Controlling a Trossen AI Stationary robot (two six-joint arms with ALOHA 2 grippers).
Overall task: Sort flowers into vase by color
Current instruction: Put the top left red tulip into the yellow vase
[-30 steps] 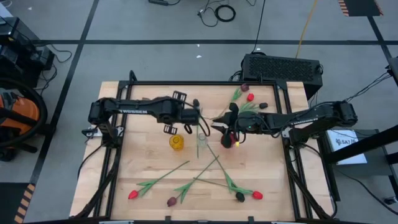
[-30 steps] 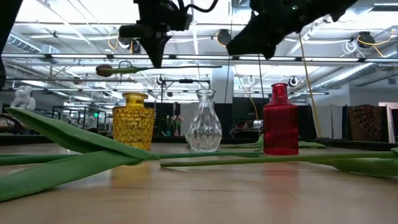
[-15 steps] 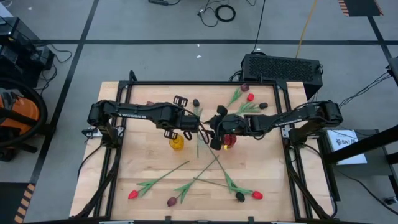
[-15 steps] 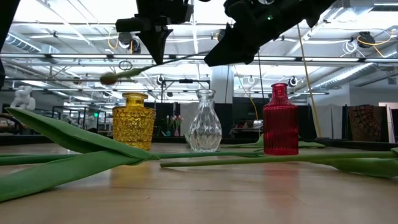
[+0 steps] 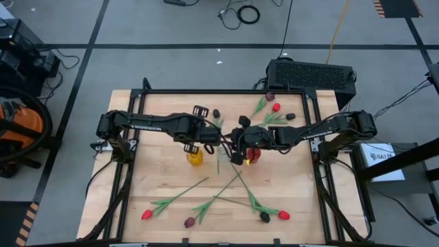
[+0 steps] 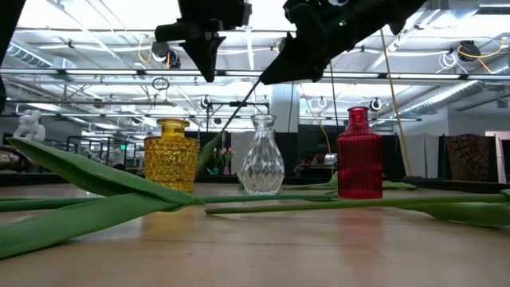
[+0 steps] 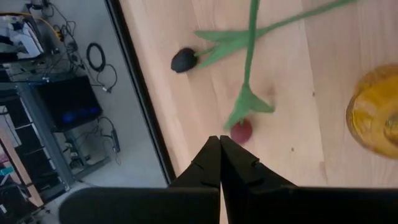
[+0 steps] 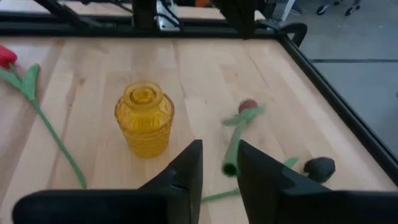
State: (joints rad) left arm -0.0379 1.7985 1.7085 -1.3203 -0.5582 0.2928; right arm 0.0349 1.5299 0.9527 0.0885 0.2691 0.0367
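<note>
Left gripper (image 5: 219,138), from overhead, hangs just behind the yellow vase (image 5: 195,157), with the right gripper (image 5: 236,149) close beside it on the far side from that vase. Other flowers (image 5: 212,202) lie flat on the tabletop (image 5: 158,180) in front of the vase, and a few more behind it.

At tabletop height, the left gripper (image 6: 209,72) points down above the yellow vase (image 6: 171,155), fingers pressed together on nothing. The right gripper (image 6: 268,77) is at a similar height; from its tip a thin green stem (image 6: 236,112) slants down toward the vase's side.

Left wrist camera: the left gripper (image 7: 219,140) shows shut and empty, above a blurred maroon-headed tulip (image 7: 247,96) with its long axis running away from the yellow vase (image 7: 376,118).

Right wrist camera: the right gripper (image 8: 219,147) has its fingers slightly apart, and the stem end of the maroon-headed tulip (image 8: 239,129) sits in that gap, head pointing away. Whether the fingers touch it I cannot tell. It is beside the yellow vase (image 8: 144,118).
</note>
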